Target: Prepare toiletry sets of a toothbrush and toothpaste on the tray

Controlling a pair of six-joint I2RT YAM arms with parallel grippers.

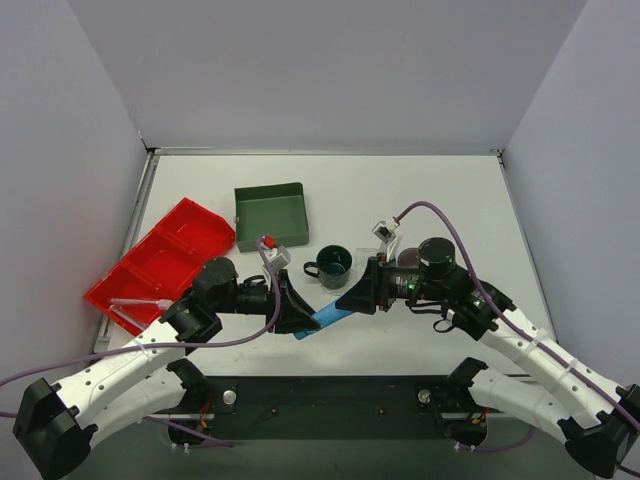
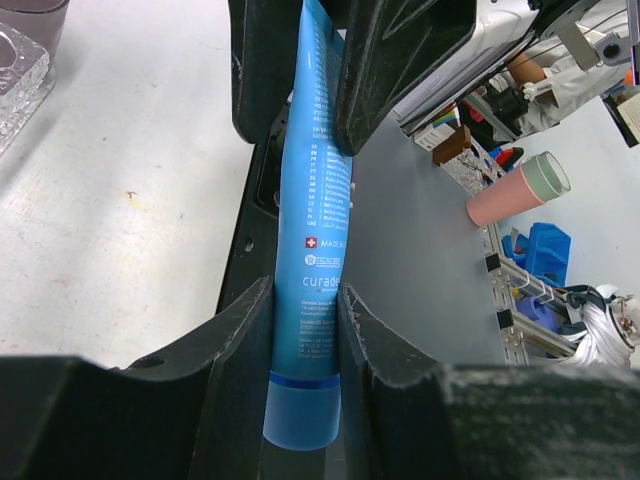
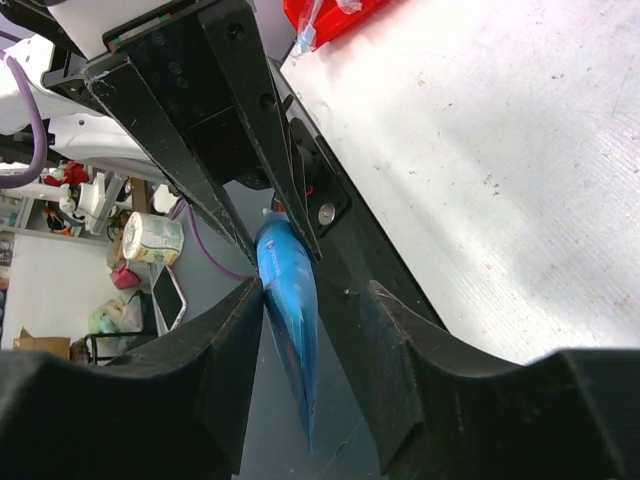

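Note:
A light-blue toothpaste tube (image 1: pixel 328 317) hangs in the air between my two grippers, above the table's front edge. My left gripper (image 1: pixel 305 322) is shut on its cap end, which shows clamped between the fingers in the left wrist view (image 2: pixel 305 330). My right gripper (image 3: pixel 315 295) is open around the tube's flat end (image 3: pixel 290 290), which touches one finger and leaves a gap to the other. Pale toothbrushes (image 1: pixel 135 305) lie in the red bin. A clear textured tray edge (image 2: pixel 15 70) shows at the far left of the left wrist view; my right arm hides part of the tray in the top view.
A red two-compartment bin (image 1: pixel 160 262) lies at the left. A dark green square box (image 1: pixel 270 213) stands behind the middle. A dark green mug (image 1: pixel 332 265) stands just behind the two grippers. A dark cup (image 1: pixel 408 258) sits beside the right wrist.

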